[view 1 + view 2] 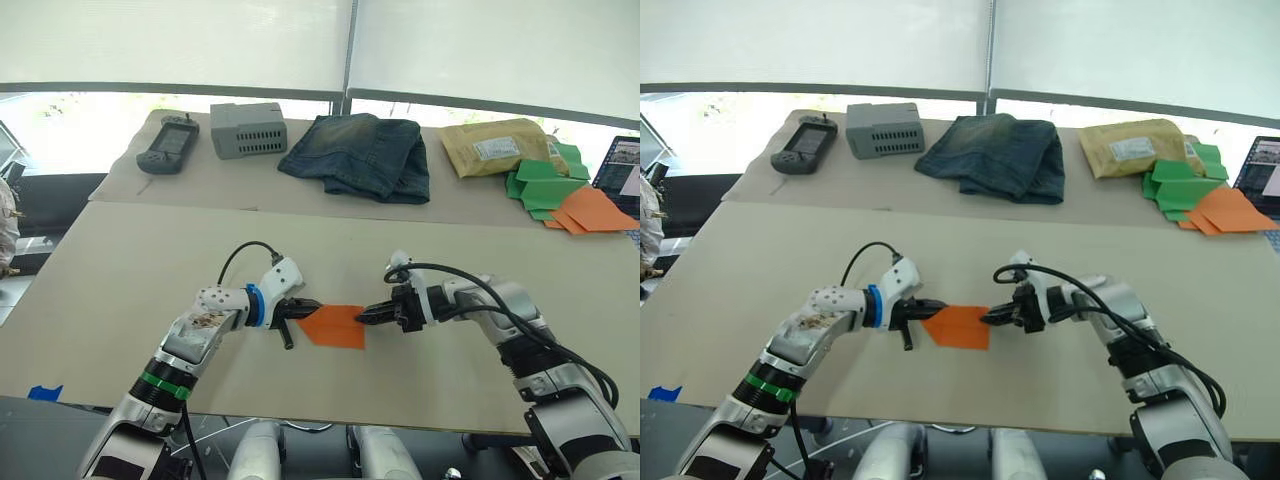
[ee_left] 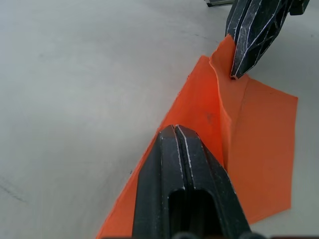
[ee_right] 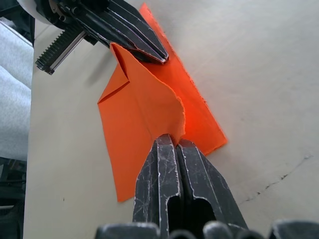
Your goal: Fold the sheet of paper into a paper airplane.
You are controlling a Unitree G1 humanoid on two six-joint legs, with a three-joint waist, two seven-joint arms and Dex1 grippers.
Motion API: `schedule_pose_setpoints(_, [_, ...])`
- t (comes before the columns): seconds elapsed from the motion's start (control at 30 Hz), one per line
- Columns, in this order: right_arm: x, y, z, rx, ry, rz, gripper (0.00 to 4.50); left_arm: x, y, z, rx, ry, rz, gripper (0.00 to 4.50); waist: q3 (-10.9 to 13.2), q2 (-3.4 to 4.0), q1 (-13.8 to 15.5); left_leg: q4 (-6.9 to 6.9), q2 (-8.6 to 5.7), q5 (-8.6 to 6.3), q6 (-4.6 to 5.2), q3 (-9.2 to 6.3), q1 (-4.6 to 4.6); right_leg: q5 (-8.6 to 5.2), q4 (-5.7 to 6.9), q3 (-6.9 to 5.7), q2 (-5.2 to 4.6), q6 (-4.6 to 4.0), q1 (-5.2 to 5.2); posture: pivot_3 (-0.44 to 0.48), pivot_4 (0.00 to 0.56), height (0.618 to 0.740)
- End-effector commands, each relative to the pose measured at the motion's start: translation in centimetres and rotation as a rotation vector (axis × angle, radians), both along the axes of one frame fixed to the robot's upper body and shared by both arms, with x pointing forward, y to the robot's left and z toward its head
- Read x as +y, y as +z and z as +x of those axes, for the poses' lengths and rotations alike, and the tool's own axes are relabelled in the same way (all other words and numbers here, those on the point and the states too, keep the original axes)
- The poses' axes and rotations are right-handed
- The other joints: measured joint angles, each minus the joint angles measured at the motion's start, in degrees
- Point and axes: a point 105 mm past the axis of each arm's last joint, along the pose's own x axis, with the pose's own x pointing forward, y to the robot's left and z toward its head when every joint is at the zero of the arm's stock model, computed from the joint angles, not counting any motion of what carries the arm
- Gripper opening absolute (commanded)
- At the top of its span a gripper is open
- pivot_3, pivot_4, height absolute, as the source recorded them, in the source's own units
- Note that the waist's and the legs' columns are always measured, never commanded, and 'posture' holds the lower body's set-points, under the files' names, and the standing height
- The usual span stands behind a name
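Observation:
The sheet of paper [image 1: 335, 325] is bright orange and partly folded into a pointed wedge. It lies on the tan table [image 1: 130, 270] near the front middle. My left gripper [image 1: 312, 303] is at the wedge's left point. Its shut fingertips [image 2: 174, 137] rest on top of the paper, next to a raised crease. My right gripper [image 1: 365, 315] comes in from the right and is shut on a curled-up flap of the sheet [image 3: 149, 99]. In the right wrist view that flap's edge rises into my right gripper [image 3: 172, 140], and my left gripper [image 3: 160, 57] lies across the paper's far end.
Along the far table lie a black handheld device [image 1: 168, 143], a grey box [image 1: 248, 128], folded jeans [image 1: 360, 155], a tan padded envelope [image 1: 495, 147], green paper shapes [image 1: 545, 185] and more orange paper [image 1: 595, 210]. A laptop [image 1: 622, 165] sits at the far right edge.

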Motion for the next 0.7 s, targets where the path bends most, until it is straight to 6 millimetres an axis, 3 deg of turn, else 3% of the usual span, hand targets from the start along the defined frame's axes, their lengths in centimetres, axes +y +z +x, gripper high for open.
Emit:
schedule_pose_setpoints(0.03, [-1.2,-2.1,-0.2,0.082,-0.082,-0.055,0.01,1.2,0.9,1.0,-0.038,0.075,-0.040,0.00,-0.1,-0.06,0.1,0.00,0.00,0.00,0.00,0.00,0.00,0.00,0.00,0.00,0.00,0.00,0.00,0.000,0.150,0.718])
schedule_pose_setpoints(0.2, [-1.2,-2.5,-0.5,0.111,-0.092,-0.059,0.01,1.8,3.9,1.9,-0.117,0.122,-0.193,0.00,-0.3,-0.28,0.3,0.01,0.01,0.00,0.00,0.00,-0.01,0.01,-0.04,-0.02,-0.01,0.00,0.00,0.000,0.150,0.718])
schedule_pose_setpoints(0.27, [-1.1,-2.7,-0.6,0.121,-0.096,-0.062,0.01,1.5,7.2,0.9,-0.156,0.066,-0.357,0.00,-0.3,-0.34,0.4,0.00,0.02,0.00,-0.01,-0.01,-0.01,0.01,-0.06,-0.03,-0.02,0.00,0.02,0.000,0.150,0.718])
schedule_pose_setpoints(0.33, [-1.2,-2.9,-0.7,0.123,-0.096,-0.066,0.01,0.9,8.6,-0.5,-0.158,-0.011,-0.426,0.00,-0.4,-0.39,0.3,0.00,0.04,-0.01,-0.01,-0.01,-0.03,0.02,-0.08,-0.04,-0.02,0.00,0.01,0.000,0.150,0.718])
schedule_pose_setpoints(0.47, [-1.1,-2.9,-0.7,0.122,-0.098,-0.066,0.01,-0.4,7.4,-2.4,-0.116,-0.107,-0.367,0.00,-0.6,-0.34,0.4,-0.01,0.03,-0.03,-0.05,0.00,0.04,0.00,-0.12,-0.04,-0.02,0.00,0.11,0.000,0.150,0.718])
schedule_pose_setpoints(0.7, [-1.1,-2.9,-0.9,0.120,-0.101,-0.062,0.01,-1.5,4.2,-1.4,-0.094,-0.058,-0.265,0.00,-0.6,-0.34,0.4,-0.01,0.02,-0.04,-0.06,0.00,0.10,-0.17,-0.14,-0.05,-0.02,-0.22,0.18,0.000,0.150,0.718])
